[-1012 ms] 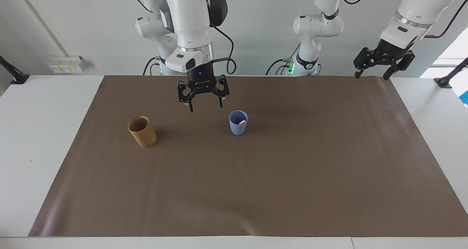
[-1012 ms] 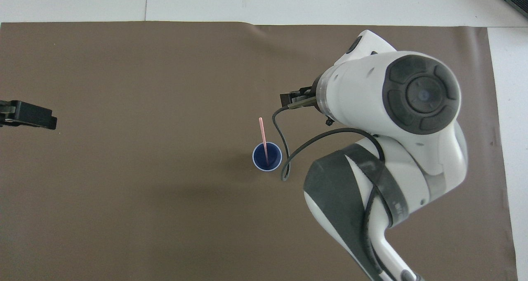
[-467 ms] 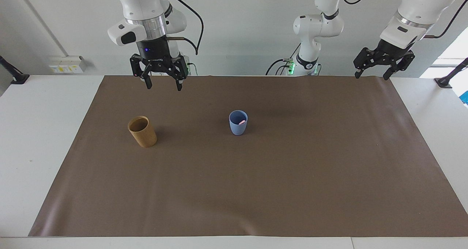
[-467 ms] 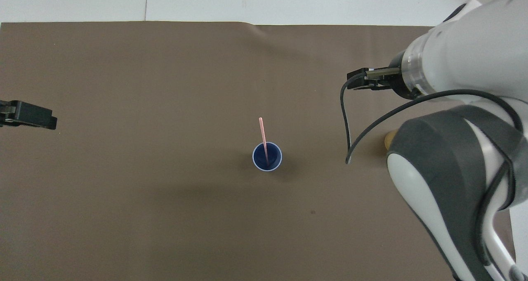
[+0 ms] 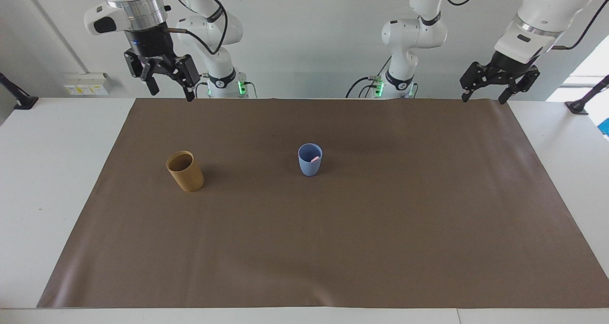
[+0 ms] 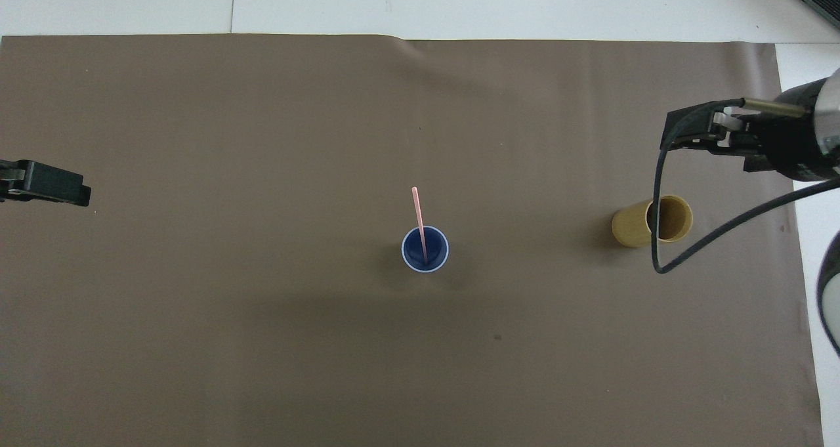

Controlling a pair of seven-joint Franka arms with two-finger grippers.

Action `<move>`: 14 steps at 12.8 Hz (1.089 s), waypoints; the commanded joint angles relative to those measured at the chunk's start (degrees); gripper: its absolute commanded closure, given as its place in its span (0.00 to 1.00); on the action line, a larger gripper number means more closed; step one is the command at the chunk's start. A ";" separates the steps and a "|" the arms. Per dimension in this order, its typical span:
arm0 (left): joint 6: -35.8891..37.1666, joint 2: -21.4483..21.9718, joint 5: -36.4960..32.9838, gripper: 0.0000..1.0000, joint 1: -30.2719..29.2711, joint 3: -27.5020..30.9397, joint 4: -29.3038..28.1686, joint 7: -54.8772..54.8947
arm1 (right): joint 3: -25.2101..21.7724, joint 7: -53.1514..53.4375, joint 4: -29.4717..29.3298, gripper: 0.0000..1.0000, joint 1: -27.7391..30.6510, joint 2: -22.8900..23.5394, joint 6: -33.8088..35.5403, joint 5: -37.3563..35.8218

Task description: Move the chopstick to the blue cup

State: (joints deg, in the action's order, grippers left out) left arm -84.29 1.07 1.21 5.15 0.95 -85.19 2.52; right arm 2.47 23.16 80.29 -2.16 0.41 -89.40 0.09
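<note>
Pale pink in light blue: facing view, chopstick [image 5: 315,159] tip showing inside the blue cup [image 5: 309,160], mid-mat on the worktop [image 5: 57,181]. Tan wooden cup [image 5: 185,171] well apart, toward the right arm's end, looking empty. Right gripper [image 5: 166,83] raised high over the right arm's end of the mat, fingers spread, holding nothing. Left gripper [image 5: 487,93] likewise released and empty, parked over the middle of the mat's side at its own end, waiting.

Overhead view: chopstick [image 6: 418,218] standing in the blue cup [image 6: 425,249], leaning away from the robots, upper part out over the rim. Wooden cup [image 6: 652,222] interior bare. Right gripper [image 6: 712,130] up above it, toward the mat's edge; left gripper [image 6: 42,183] just entering view.

Judged: transfer done, retreat step in hand. Next move calls for little: parking clear without nudging the cup.
</note>
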 commanded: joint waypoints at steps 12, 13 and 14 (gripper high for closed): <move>0.88 1.31 -0.51 0.00 -0.84 -0.59 -1.30 0.64 | -0.45 -17.01 12.00 0.00 6.03 -4.90 -0.16 -0.09; 0.88 1.31 -0.51 0.00 -0.84 -0.59 -1.30 0.64 | -0.54 -17.18 11.91 0.00 6.11 -4.81 0.36 -0.26; 0.88 1.31 -0.51 0.00 -0.84 -0.59 -1.30 0.64 | -0.54 -17.18 11.74 0.00 6.12 -4.81 0.80 -0.78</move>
State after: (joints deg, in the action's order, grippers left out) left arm -83.83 1.09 1.21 5.14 0.93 -85.33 2.53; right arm 1.68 7.56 90.15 3.40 -2.69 -88.64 -0.05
